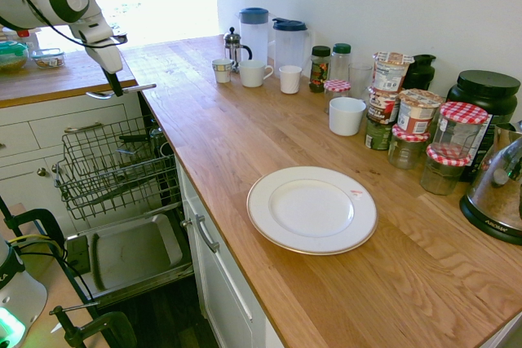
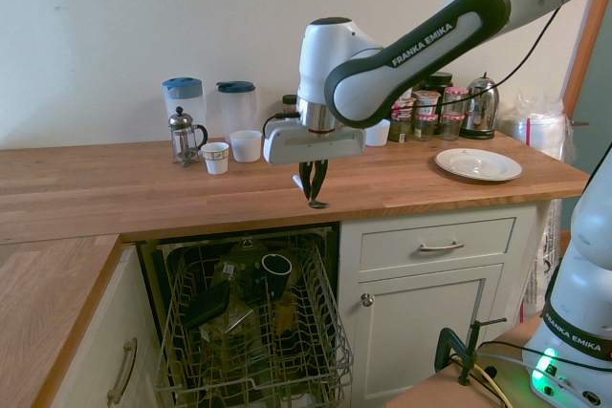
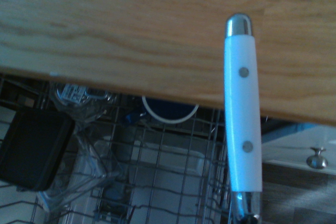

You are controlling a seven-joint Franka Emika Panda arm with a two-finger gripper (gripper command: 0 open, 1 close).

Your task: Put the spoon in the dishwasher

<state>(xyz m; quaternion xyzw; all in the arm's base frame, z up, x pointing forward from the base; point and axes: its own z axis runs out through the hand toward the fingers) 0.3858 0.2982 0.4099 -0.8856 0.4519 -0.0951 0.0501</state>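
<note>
An L-shaped wooden table [image 1: 245, 132] runs along a pale wall over white drawers, carrying a plate [image 1: 312, 209], jars, jugs, mugs and a kettle. The claw [image 2: 315, 200] is clamped on the spoon [image 1: 122, 91], above the table's edge and the dishwasher [image 2: 251, 332] with its rack drawn out. In the wrist view the spoon's handle looks white and riveted, its bowl hidden; the rack's contents are hard to make out.

two wide views from the front and the right end sharing worktop [image 1: 269, 132] and dishwasher [image 2: 253, 332], close downward wrist view above both
</note>
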